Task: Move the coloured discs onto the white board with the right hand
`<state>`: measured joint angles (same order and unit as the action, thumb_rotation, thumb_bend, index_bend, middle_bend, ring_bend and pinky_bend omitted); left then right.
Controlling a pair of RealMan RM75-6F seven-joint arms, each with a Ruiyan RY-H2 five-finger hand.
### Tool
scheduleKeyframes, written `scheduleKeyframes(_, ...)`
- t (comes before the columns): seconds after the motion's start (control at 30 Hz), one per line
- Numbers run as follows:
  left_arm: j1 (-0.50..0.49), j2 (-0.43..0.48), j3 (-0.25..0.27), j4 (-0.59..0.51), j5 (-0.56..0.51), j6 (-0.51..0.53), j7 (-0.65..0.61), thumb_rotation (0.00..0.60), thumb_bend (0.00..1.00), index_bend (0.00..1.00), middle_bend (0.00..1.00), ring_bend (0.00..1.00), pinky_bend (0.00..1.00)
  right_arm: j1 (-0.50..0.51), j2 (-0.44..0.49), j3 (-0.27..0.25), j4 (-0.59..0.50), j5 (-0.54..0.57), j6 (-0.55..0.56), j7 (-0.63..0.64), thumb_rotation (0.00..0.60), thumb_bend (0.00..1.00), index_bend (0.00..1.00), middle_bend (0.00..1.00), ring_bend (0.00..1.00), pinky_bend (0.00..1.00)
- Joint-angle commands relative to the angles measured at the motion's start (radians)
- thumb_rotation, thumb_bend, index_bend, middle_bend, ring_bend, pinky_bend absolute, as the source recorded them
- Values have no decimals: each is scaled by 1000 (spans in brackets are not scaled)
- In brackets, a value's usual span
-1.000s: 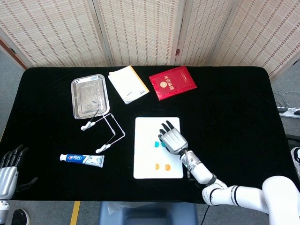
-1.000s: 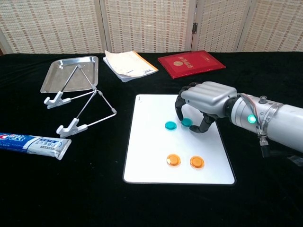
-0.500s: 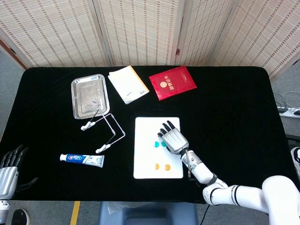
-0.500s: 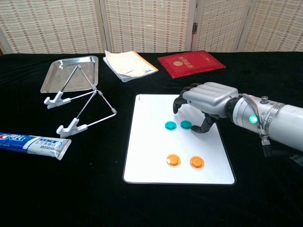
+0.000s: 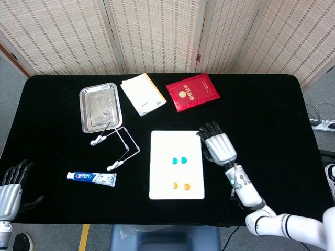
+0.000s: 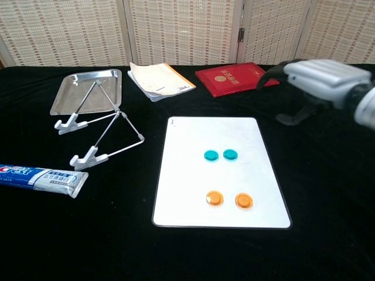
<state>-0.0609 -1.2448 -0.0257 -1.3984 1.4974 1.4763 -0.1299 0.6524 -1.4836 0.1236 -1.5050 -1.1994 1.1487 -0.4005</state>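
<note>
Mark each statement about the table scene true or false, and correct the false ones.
1. Four discs lie on the white board. True.
2. The teal discs lie nearer the red booklet than the orange discs do. True.
3. The right robot hand holds a teal disc. False: it holds nothing and hangs off the board's right side.
4. The toothpaste lies in the metal tray. False: it lies on the black cloth, apart from the tray.
5. The left robot hand rests on the board. False: it sits at the table's left edge.
</note>
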Motion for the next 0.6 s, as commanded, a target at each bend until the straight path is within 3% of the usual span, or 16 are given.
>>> scheduleKeyframes(0.03, -3, -2, -1, -3, 3, 1, 4, 600, 205, 24, 16, 67, 0, -107, 119, -37, -85, -64, 108, 85, 600, 425, 224, 126, 25, 0)
scheduleKeyframes(0.23, -9, -4, -6, -17, 4, 1, 20, 600, 205, 24, 16, 67, 0, -262, 257, -120, -161, -174, 274, 178, 600, 426, 35, 40, 0, 0)
scheduleKeyframes(0.37, -12, -5, -7, -28, 4, 1, 33, 600, 205, 24, 16, 67, 0, -360, 301, -168, -185, -249, 385, 236, 600, 426, 8, 20, 0, 0)
scheduleKeyframes(0.6, -3, 3, -2, -55, 23, 31, 53, 600, 204, 23, 16, 66, 0, -472, 310, -204, -160, -310, 488, 275, 600, 426, 3, 18, 0, 0)
